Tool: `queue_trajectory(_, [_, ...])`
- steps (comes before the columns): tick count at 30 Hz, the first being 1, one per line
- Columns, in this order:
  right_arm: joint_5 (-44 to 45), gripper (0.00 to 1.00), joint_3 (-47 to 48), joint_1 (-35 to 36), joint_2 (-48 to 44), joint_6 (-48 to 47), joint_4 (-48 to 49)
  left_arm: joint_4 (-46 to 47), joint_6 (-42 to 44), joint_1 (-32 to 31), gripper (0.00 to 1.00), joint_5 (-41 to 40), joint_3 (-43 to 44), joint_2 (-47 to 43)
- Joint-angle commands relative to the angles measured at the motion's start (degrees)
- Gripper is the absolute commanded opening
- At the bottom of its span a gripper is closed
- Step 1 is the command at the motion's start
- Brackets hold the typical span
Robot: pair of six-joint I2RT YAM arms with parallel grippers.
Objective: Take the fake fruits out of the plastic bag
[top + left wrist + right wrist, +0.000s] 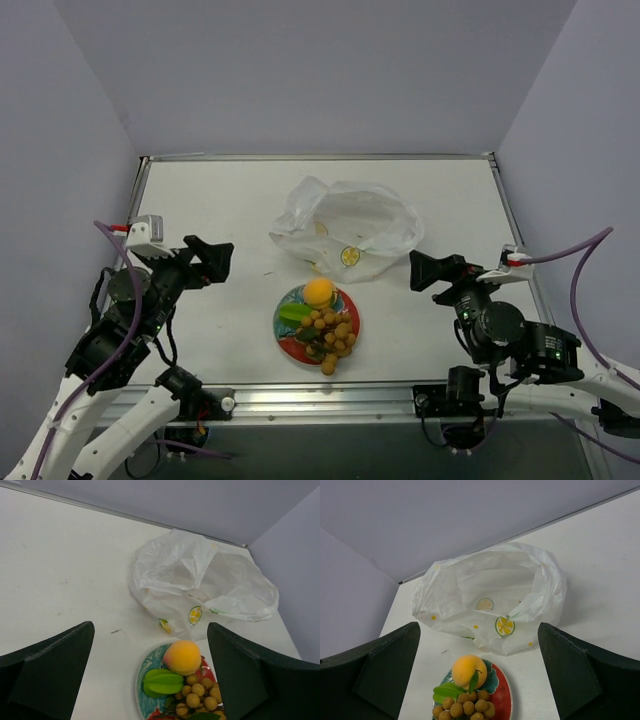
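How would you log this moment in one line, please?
fake fruits on plate | plastic bag looks empty | left gripper open | right gripper open

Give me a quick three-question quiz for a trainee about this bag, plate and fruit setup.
1. True or false: the plastic bag lies farther from the arm bases than the plate.
2. How many fake fruits rest on the plate? A one, B two, C three.
3. Fill in: the left gripper and right gripper are both ____.
Key: 1 true; 2 C; 3 open.
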Motion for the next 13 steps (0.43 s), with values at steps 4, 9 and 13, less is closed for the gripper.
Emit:
queue_trajectory(4, [4.14,1.0,-0.46,-0.36,-4.09,-0.94,1.06,-11.49,11.71,-0.13,0.94,-6.2,4.85,-1.07])
queue_trajectory(9, [5.63,1.0,0.16,-0.45,-9.28,-2.17,1.06,-11.06,15.32,-0.12,0.94,-8.14,5.74,-1.77])
queue_trajectory(13, [6.51,1.0,0.68,-0.36,-12.18,-2.78,1.06,-9.21,15.41,-0.13,0.94,-7.44,5.38,-1.07])
